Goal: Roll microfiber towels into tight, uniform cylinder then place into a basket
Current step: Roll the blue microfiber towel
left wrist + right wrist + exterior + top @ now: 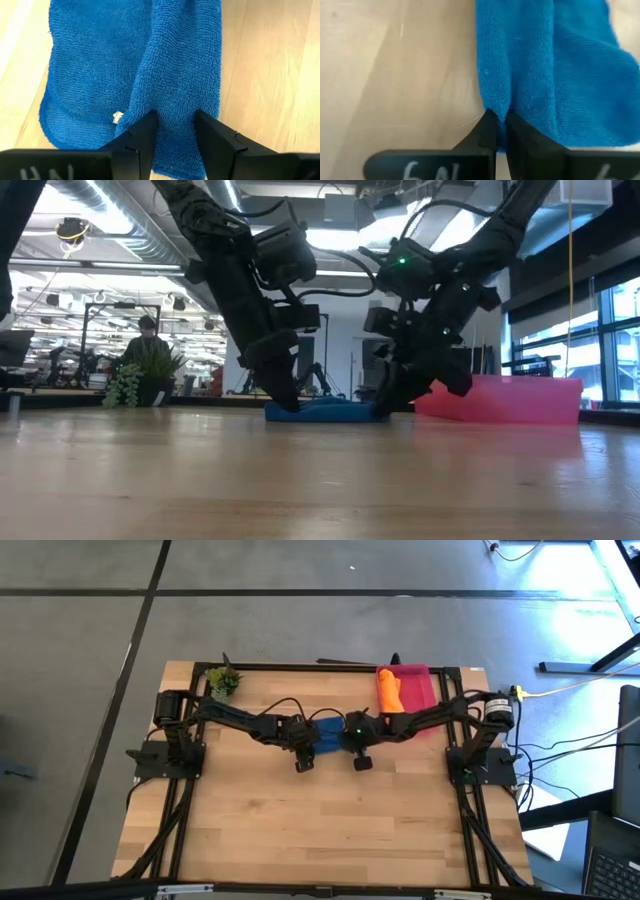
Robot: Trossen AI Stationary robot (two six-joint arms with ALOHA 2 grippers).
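The blue towel [328, 732] lies partly rolled on the table's middle, a little toward the far edge. It also shows in the low view [325, 412]. My left gripper [173, 131] is on the towel's left end. My right gripper [501, 125] is on its right end. Only the right one is shut on the towel. The orange towel [388, 690] lies bunched in the pink-red basket [420, 690] at the table's far right. My left gripper holds its two part-open fingers around a thick rolled ridge of the blue towel [172, 107], at the towel's end, slanting down from above. The towel lies on the table. My right gripper pinches a folded edge of the blue towel [496, 97] between its nearly closed fingers, slanting down from above. The towel rests on the table.
A small green potted plant [224, 681] stands at the table's far left corner. The basket also shows in the low view [510, 400], behind my right gripper. Bare wooden tabletop [320, 820] stretches toward the near edge. A person stands in the room behind the table.
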